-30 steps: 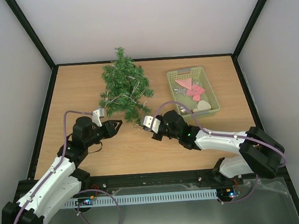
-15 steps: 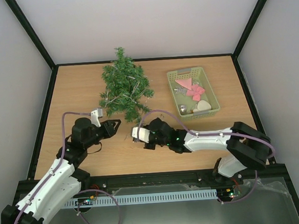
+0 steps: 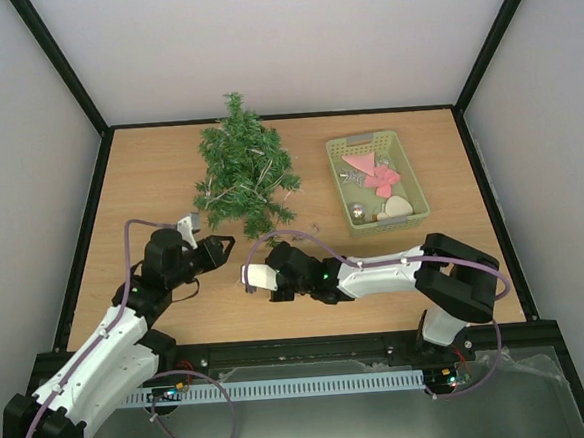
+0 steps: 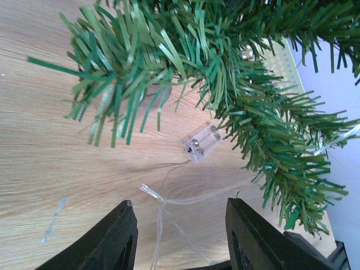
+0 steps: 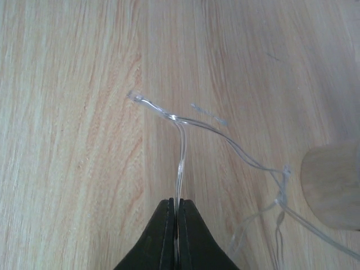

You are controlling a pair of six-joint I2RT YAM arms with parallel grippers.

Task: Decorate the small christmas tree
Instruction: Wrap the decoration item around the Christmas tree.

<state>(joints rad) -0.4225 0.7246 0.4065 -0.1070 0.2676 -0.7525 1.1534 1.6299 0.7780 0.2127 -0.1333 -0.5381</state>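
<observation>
Right gripper [image 5: 177,201], nearest the bases, is pinched tight on 1 clear light wire [image 5: 181,140] just in front of the small christmas tree [image 3: 244,172]. Left gripper [image 4: 177,211], near-left of the tree, has fingers apart and holds nothing; wire strands lie on the wood ahead of it. 1 clear battery box [image 4: 201,142] sits just under the tree's lowest branches, w/ the round wooden tree base [image 5: 332,185] beside the wire. The tree, 1 only, stands upright on the table [image 3: 148,169]. 1 pale green basket [image 3: 389,224] is right of the tree, apart from it, w/ pink pieces inside.
</observation>
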